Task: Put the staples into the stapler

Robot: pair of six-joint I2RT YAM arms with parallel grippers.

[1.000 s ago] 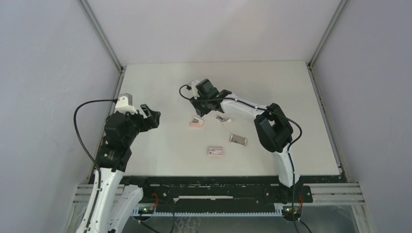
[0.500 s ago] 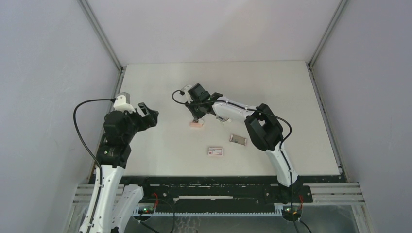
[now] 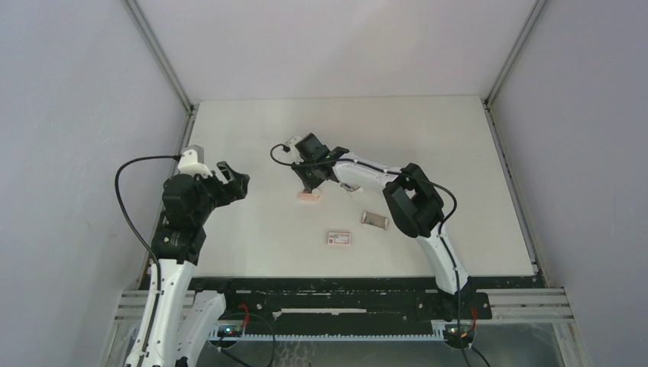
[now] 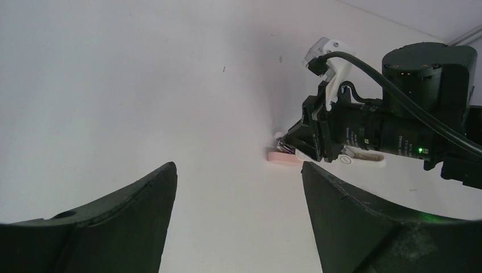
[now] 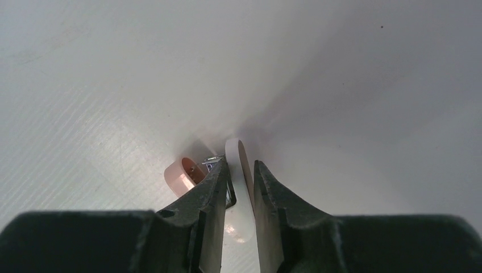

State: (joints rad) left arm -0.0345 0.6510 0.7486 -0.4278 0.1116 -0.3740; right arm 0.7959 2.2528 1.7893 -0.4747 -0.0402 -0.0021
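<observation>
1 small pink-and-white stapler (image 3: 308,196), grey staples (image 3: 374,220)

We see the staples (image 3: 374,220), a small flat grey-tan block, lying on the table (image 3: 458,153) just up and right of the red-labelled box (image 3: 338,238), untouched. The stapler (image 3: 308,196), small and pink, sits beyond that box to its upper left, its white flap upright, pinched by the right tool (image 5: 239,165).

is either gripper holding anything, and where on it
Right gripper pinches the thin white flap of the small pink plastic stapler; left gripper is open, holding nothing.
</observation>
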